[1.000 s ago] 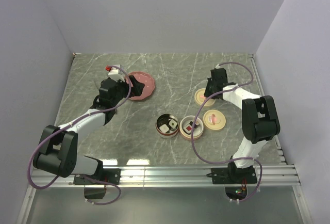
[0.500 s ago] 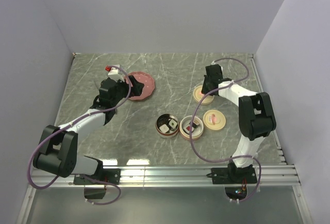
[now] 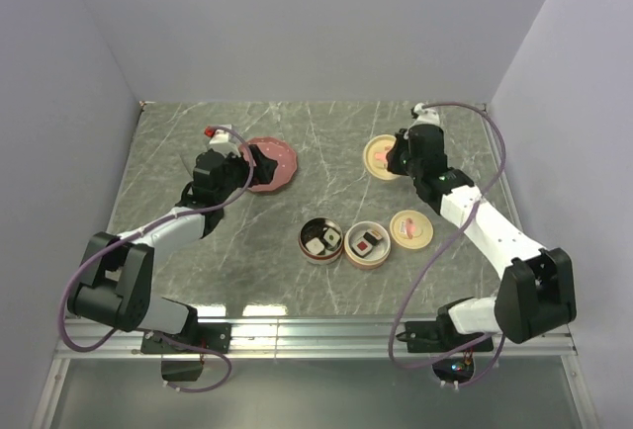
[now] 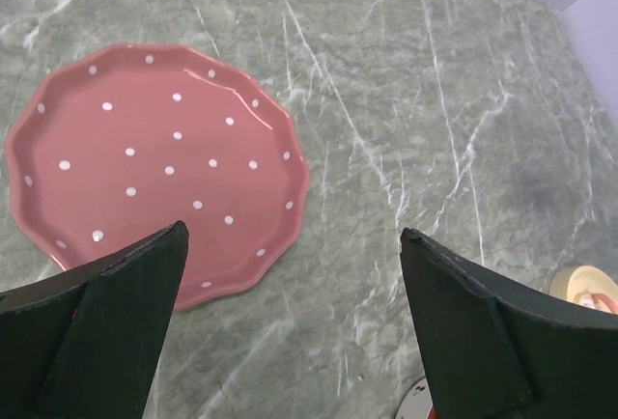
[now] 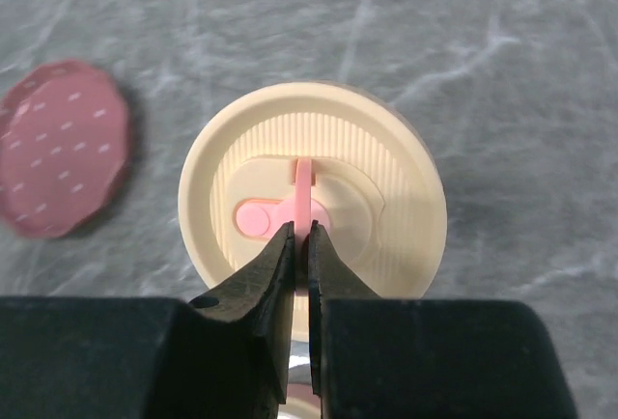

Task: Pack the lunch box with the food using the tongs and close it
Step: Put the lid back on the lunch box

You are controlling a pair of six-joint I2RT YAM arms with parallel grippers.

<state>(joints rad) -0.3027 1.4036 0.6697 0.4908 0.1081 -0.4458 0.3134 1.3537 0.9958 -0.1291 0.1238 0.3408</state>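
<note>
**Clerk:** Two grippers on the list. What is the state of each?

**Checker:** Item one, left gripper [image 3: 259, 165] [image 4: 292, 236]: jaws spread wide, nothing between them, at the edge of the dark pink, white-dotted scalloped plate [image 3: 282, 162] [image 4: 145, 149]. Item two, right gripper [image 3: 396, 155] [image 5: 299, 231]: fingers pressed together on the pink tab [image 5: 302, 182] of a round cream ribbed lid [image 3: 379, 155] [image 5: 386, 197], held up right of the middle above the grey-green marbled table [image 3: 326, 142].

**Clerk:** Food?

**Checker:** Small toy sushi blocks [image 3: 318, 244]: white pieces in the round dark-lined tin [image 3: 321, 223] mid-table, and one red-topped piece in the round cream tin [image 3: 367, 261] just beside it.

**Clerk:** Remainder?

**Checker:** One second cream lid [image 3: 411, 228], flat, just right of the cream tin.
</note>
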